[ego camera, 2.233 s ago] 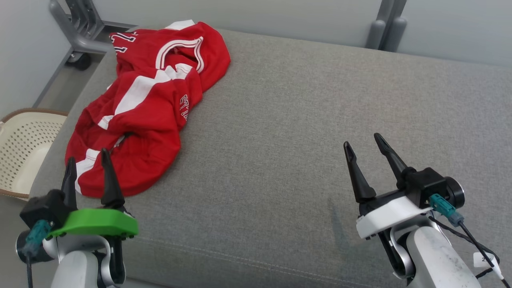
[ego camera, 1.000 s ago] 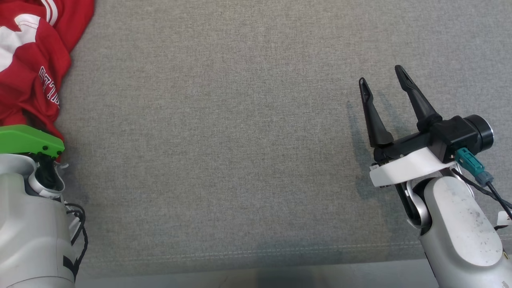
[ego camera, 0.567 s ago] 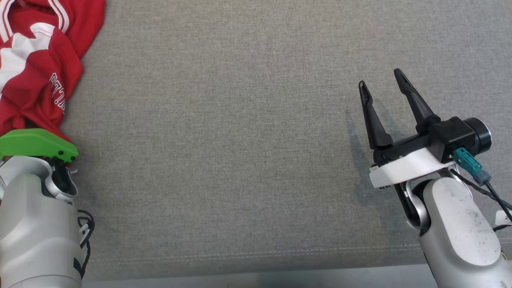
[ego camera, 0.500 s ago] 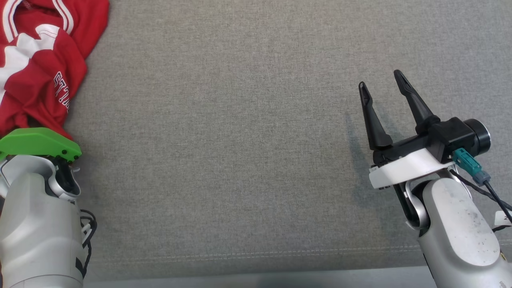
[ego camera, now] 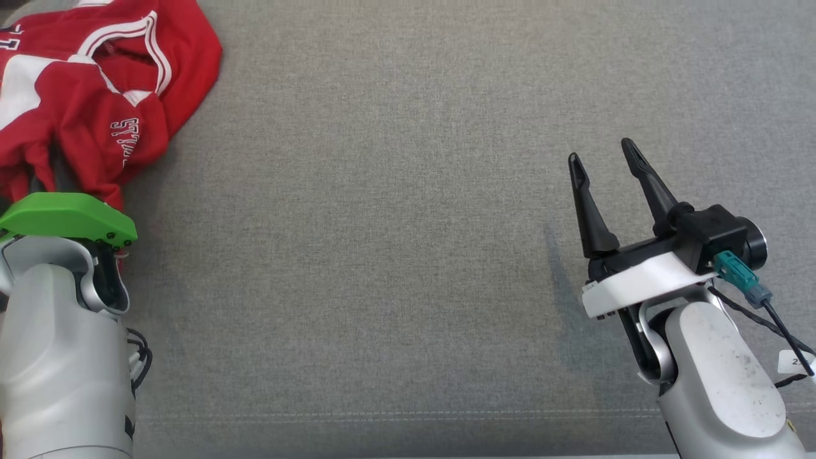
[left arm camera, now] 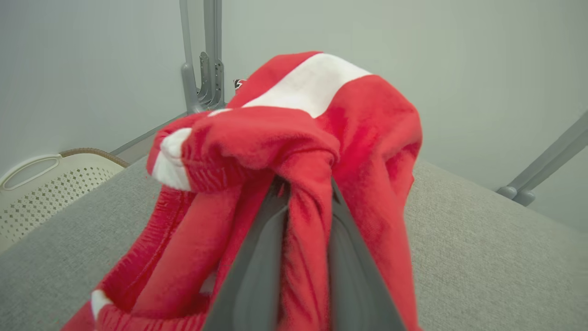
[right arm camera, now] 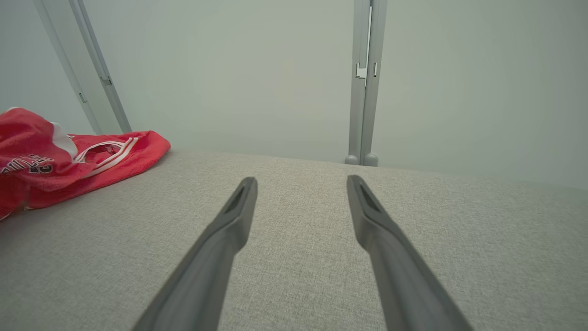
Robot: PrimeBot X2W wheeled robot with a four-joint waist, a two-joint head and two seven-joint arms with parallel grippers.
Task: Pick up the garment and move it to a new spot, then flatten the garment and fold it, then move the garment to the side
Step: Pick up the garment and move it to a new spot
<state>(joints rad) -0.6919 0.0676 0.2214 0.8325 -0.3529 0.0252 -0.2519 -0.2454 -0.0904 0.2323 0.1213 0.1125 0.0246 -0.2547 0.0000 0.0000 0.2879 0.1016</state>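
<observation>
Nearest, the front seam (ego camera: 395,415) of the grey cushion (ego camera: 382,223) runs along the bottom of the head view. Left arm at lower left, green wrist cover (ego camera: 67,217) touching the red jersey (ego camera: 95,134), which is bunched at the cushion's far left. Right gripper (ego camera: 600,153) at lower right, 2 fingers spread wide, nothing between them, bare fabric beneath. Wide bare cushion between the arms and beyond the right one.

Left wrist view: left gripper (left arm camera: 307,193) with fingers nearly together, pinching a fold of jersey; cloth humps over the tips and drapes down both sides. The head view hides this grip under the green cover. Past the cushion's left edge, a cream perforated basket (left arm camera: 41,184).

Right wrist view: cushion's back edge against a pale wall, 1 grey upright post (right arm camera: 363,92) behind it, jersey far left.
</observation>
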